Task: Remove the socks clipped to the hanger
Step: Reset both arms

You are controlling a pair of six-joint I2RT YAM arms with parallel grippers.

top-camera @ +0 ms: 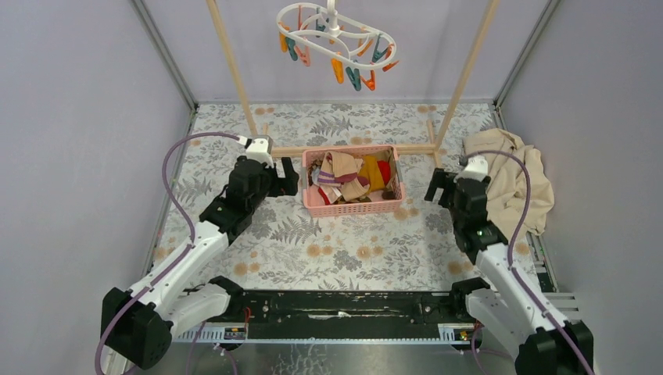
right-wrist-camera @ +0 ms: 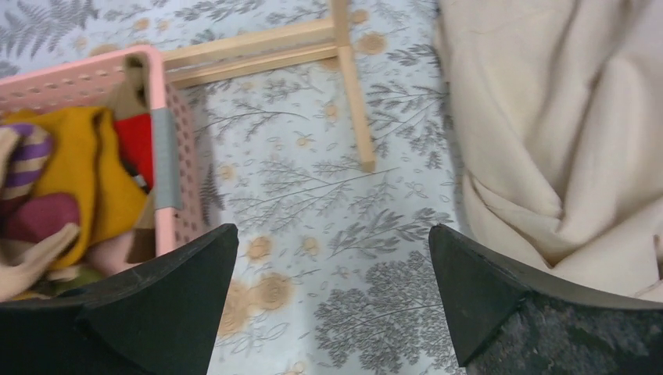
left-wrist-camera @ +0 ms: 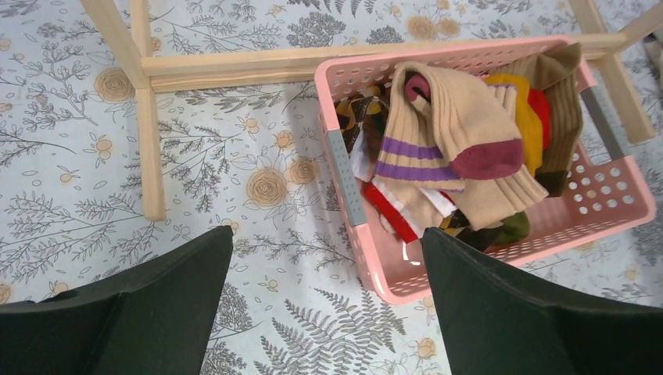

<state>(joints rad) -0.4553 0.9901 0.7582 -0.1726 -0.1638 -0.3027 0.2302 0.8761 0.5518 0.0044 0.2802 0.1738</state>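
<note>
Both pairs of jaws wide apart in the overhead view: left gripper (top-camera: 288,176) just left of the pink basket (top-camera: 352,209), right gripper (top-camera: 435,187) a little off its right end, nothing held in either. Between the two, heaped inside the basket, the socks (top-camera: 348,176). High above and well beyond both grippers, the white hanger (top-camera: 336,33) on the wooden rack (top-camera: 233,70), its orange, teal and pink clips (top-camera: 338,70) dangling free. On the right gripper's outer side, a crumpled beige cloth (top-camera: 517,176) on the floral table (top-camera: 336,250).

Left wrist view: dark fingers (left-wrist-camera: 156,312) well apart at the bottom edge, the basket's near corner just ahead between them. Ahead of the right-hand finger, on top of the pile, a beige sock (left-wrist-camera: 453,133) with purple stripes and a maroon toe; beyond it a mustard sock (left-wrist-camera: 522,117) and a patch of red. Ahead and to the left, the rack's foot flat on the table.

Right wrist view: dark fingers (right-wrist-camera: 156,312) equally wide, patterned table between them. Ahead of the left-hand finger, the basket's end wall, with mustard, red and purple-striped fabric behind it. Ahead of the right-hand finger, the beige cloth in deep folds. Straight ahead, the rack's other foot
</note>
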